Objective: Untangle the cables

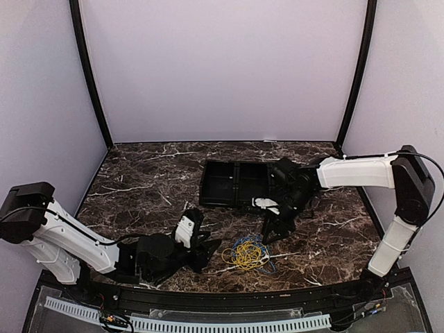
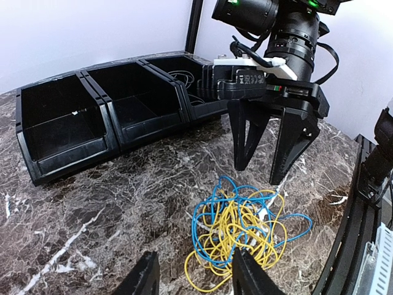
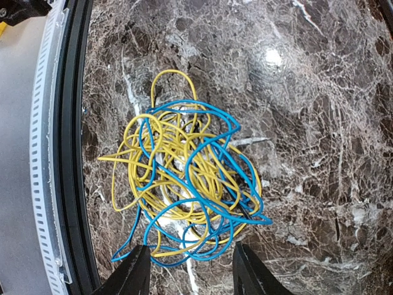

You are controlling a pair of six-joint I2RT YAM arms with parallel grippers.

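On the left, the left fingers [image 2: 146, 276] sit low over the bench [image 1: 139, 187], spread apart and empty. They are aimed at the cables [image 2: 239, 224], probably ready to pin or pull 1 strand. The cables, a knotted heap of yellow and blue wire, lie near the bench's front edge, nearer than a black tray [image 2: 67, 123] with 3 compartments. Above the heap's far side the right fingers [image 2: 288, 147] hang pointing down, parted and holding nothing, likely lining up a pick. The bench is dark, glossy, white-veined marble, and pale lilac walls [image 1: 229, 69] enclose it on 3 sides.
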